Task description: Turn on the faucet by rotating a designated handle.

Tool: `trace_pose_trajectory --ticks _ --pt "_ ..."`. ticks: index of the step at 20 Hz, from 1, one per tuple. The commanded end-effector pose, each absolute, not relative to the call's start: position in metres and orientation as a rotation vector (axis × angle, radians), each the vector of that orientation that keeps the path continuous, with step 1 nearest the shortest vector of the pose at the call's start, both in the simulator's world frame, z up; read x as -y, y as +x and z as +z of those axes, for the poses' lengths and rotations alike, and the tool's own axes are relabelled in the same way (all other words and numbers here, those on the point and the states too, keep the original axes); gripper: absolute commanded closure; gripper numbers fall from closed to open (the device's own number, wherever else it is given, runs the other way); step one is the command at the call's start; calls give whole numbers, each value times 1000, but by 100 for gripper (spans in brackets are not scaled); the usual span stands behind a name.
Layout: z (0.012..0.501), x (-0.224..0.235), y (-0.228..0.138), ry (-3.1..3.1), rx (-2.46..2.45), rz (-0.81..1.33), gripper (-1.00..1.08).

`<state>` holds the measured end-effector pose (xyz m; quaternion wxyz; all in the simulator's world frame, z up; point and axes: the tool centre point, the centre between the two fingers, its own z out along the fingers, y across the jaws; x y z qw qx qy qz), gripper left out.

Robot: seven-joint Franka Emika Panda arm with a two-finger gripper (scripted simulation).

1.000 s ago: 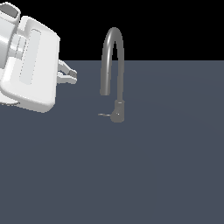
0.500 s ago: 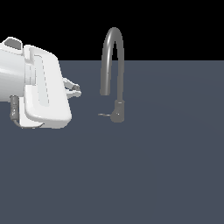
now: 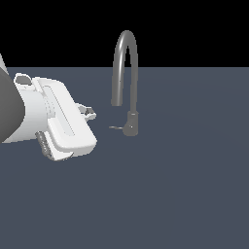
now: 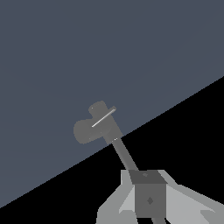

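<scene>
The faucet (image 3: 127,63) is a tall grey arched spout on a short cylindrical base, standing on the dark grey surface in the middle of the exterior view. The handle (image 3: 115,128), a thin grey lever, sticks out from the base toward the exterior view's left. My gripper (image 3: 89,113) is to the left of the handle, a short gap away, touching nothing. Its fingers look pressed together and empty. In the wrist view the faucet (image 4: 92,127) and the bright handle (image 4: 103,117) lie ahead of the gripper (image 4: 150,199).
The white hand and arm (image 3: 53,121) fill the exterior view's left side. The flat dark grey surface (image 3: 185,185) stretches all around the faucet, with black background behind it.
The gripper has moved down and slightly right in the exterior view, ending close to the handle's height. The faucet and handle have not moved.
</scene>
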<state>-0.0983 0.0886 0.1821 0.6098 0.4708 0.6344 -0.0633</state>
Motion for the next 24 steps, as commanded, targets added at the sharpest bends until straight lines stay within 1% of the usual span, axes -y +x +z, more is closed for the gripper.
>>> trace_pose_trajectory --ticks 1,24 --pt "173 -87 -96 1025 -1479 -147 108" --pt "99 -52 -66 469 -1554 -175 108"
